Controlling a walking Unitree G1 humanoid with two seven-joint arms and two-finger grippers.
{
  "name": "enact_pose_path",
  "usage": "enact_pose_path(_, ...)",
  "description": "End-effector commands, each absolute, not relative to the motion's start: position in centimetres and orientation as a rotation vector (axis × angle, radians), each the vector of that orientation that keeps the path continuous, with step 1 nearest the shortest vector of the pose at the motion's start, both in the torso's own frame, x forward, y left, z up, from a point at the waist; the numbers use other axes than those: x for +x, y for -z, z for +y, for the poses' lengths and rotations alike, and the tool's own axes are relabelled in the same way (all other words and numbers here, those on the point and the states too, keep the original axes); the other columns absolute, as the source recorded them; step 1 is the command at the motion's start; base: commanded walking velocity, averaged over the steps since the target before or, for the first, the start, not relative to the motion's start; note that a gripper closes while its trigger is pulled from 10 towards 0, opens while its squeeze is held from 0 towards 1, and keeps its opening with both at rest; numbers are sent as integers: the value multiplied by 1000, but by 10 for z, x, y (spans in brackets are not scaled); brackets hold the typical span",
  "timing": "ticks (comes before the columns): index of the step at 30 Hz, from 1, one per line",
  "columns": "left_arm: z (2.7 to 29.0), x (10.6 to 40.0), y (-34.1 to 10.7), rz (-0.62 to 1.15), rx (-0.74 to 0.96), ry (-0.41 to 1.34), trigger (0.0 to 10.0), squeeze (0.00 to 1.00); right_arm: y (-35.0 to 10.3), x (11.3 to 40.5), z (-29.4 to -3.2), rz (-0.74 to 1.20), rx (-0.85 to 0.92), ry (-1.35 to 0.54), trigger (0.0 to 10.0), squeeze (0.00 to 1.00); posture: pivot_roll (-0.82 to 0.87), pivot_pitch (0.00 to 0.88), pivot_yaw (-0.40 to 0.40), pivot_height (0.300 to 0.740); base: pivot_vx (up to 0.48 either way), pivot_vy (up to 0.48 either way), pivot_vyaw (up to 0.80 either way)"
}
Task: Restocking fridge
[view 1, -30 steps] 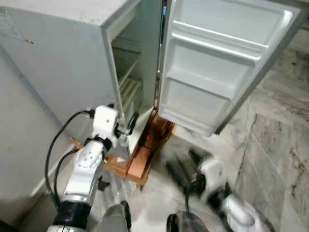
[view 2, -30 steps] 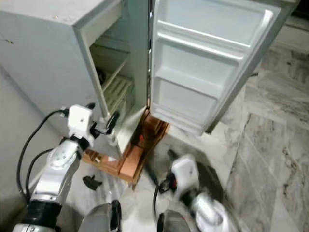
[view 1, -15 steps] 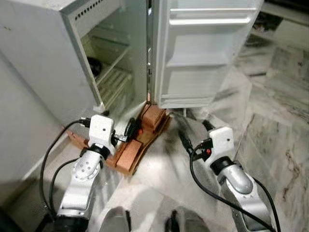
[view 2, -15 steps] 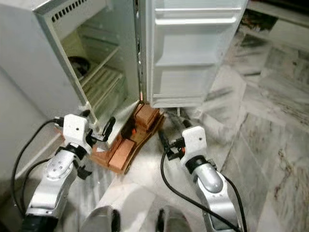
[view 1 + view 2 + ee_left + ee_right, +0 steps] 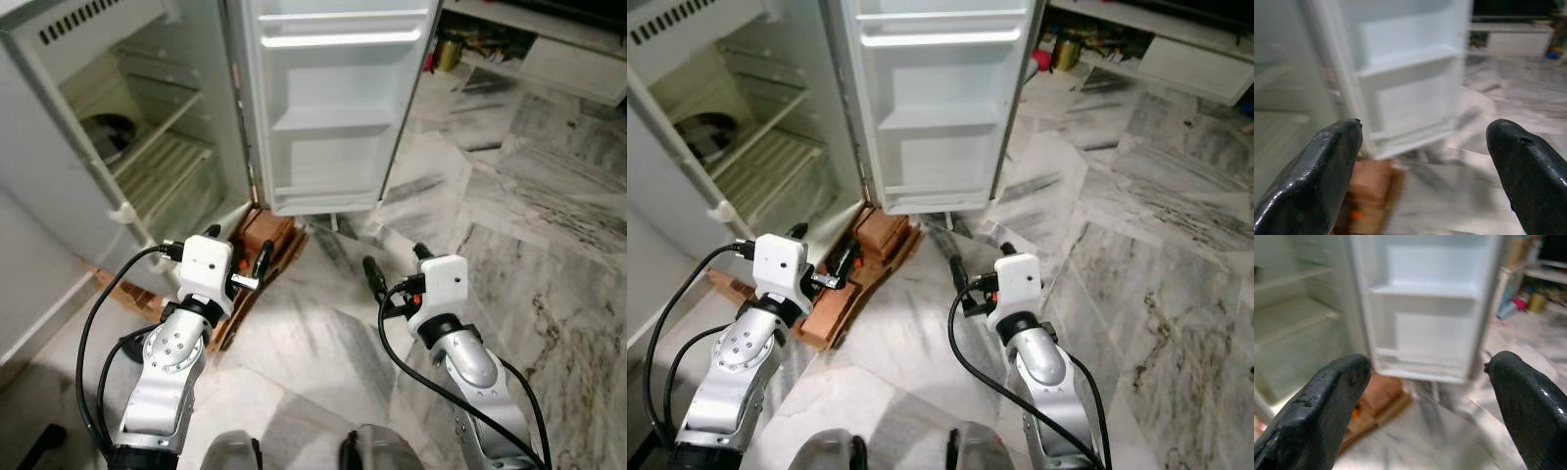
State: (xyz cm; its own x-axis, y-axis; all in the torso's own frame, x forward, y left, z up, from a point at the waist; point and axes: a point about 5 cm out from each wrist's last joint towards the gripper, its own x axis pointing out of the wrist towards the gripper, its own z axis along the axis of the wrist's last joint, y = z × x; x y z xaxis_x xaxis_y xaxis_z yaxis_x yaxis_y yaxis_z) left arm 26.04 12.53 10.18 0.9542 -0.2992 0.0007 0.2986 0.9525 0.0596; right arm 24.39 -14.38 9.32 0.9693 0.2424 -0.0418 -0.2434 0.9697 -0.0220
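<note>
The white fridge (image 5: 88, 127) stands open, its 2 wire shelves and door racks (image 5: 333, 117) nearly bare, save perhaps a dark bowl (image 5: 106, 132). Both the left gripper (image 5: 1420, 161) and right gripper (image 5: 1425, 401) hover spread and empty, so restocking appears barely begun.

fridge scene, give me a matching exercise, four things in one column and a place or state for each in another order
Things:
1. fridge door
2. dark bowl
3. bricks
4. left gripper

Places or states:
A. on a shelf inside the fridge
B. fingers apart, holding nothing
C. swung wide open, shelves bare
D. on the floor under the fridge's front

Pairs: 1-C, 2-A, 3-D, 4-B
</note>
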Motion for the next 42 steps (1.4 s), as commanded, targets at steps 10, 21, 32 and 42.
enact_pose_path(10, 121, 268, -101, -37, 99, 291, 10000, 0, -101, 248, -159, -6, -24, -179, 10000, 0, -11, 120, 4, 740, 385, -280, 0)
enact_pose_path(21, 122, 272, -98, -27, 82, 269, 10000, 0, -96, 248, -156, 46, -27, -179, 10000, 0, -12, 108, -2, 740, 444, -22, -570)
enact_pose_path(32, 118, 271, -94, -17, 87, 282, 10000, 0, -95, 250, -159, 47, 11, -148, 10000, 0, -20, 101, 1, 740, 382, 0, -800)
enact_pose_path(42, 117, 270, -89, 9, 72, 258, 10000, 0, -93, 248, -158, 52, 14, -137, 10000, 0, -26, 110, 4, 740, 0, 0, -800)
